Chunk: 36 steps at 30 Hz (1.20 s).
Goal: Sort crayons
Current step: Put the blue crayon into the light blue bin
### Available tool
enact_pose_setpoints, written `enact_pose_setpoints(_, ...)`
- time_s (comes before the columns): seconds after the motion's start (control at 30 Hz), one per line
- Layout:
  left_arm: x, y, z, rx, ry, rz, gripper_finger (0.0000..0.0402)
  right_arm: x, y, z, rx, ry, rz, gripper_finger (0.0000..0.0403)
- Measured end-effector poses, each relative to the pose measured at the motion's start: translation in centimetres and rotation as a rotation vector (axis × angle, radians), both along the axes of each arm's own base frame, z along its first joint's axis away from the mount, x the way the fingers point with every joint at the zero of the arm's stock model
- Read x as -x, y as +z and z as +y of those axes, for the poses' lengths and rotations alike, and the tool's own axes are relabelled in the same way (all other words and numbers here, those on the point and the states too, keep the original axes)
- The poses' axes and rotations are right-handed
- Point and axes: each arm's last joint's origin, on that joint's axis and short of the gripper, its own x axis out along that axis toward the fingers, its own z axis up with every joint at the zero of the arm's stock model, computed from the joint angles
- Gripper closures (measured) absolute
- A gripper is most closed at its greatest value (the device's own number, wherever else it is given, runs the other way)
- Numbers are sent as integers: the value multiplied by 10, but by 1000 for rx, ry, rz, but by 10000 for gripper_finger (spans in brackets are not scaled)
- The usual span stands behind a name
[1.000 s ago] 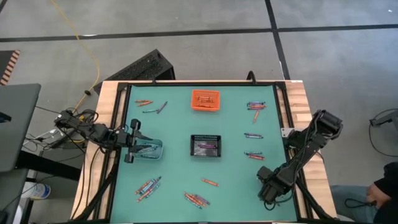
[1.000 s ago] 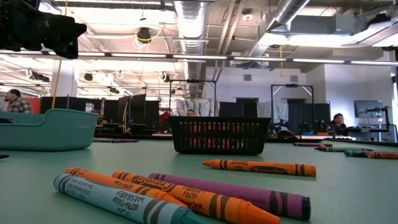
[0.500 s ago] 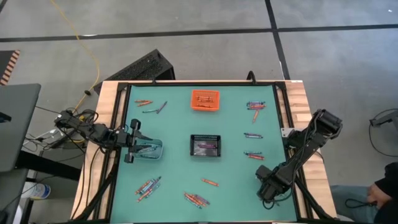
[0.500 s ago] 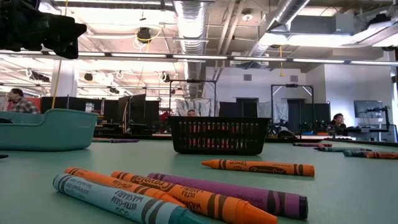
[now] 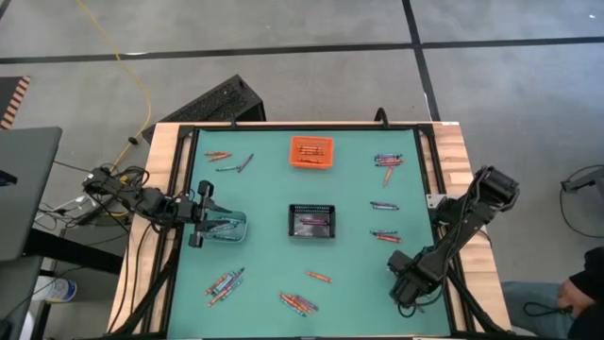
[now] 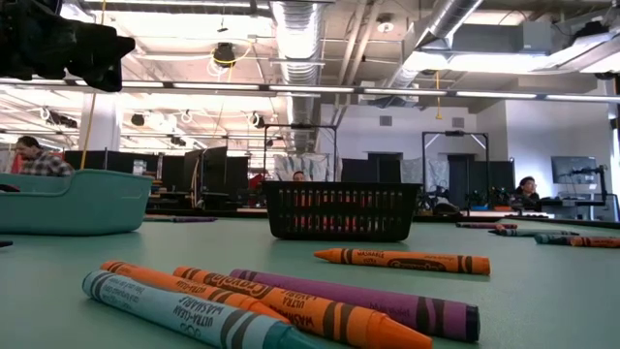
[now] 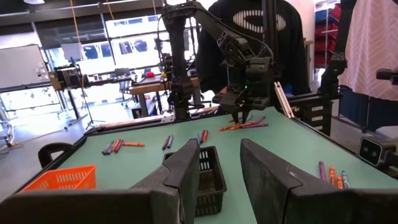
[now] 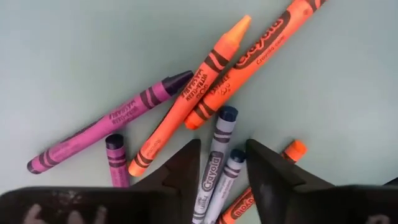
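Hovering with parted fingers, the right gripper (image 8: 221, 163) frames paper-wrapped orange, purple and grey crayons (image 8: 205, 93).

Teal table (image 5: 359, 227) with bins (image 5: 311, 221), crayons (image 5: 298, 302)

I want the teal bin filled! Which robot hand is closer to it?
Left. The left gripper is right at the teal bin; the right gripper is far across the table.

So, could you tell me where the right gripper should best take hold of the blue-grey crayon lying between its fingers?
Probably from straight above, at mid-length on the paper wrap. The right gripper is open, with that blue-grey crayon flat on the table, pointing out between its fingers. A second blue-grey crayon lies right beside it, and an orange crayon is close too, so the fingers should close narrowly.
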Motion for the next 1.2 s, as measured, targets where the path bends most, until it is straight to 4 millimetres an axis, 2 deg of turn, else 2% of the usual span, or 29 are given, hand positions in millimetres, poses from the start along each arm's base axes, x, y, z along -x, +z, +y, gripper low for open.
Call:
enact_pose_setpoints(0.23,0,0,0,0,0,0,295,-2,6,-2,61,12,-12,245)
enact_pose_setpoints(0.67,0,-1,0,-5,0,13,295,-6,3,6,-47,12,-45,252)
enact_pose_setpoints(0.93,0,-2,0,1,-1,20,295,-3,-1,4,-71,-1,-25,301)
enact_pose_setpoints(1.2,0,-2,0,2,-1,21,295,-2,-2,4,-75,5,-12,374)
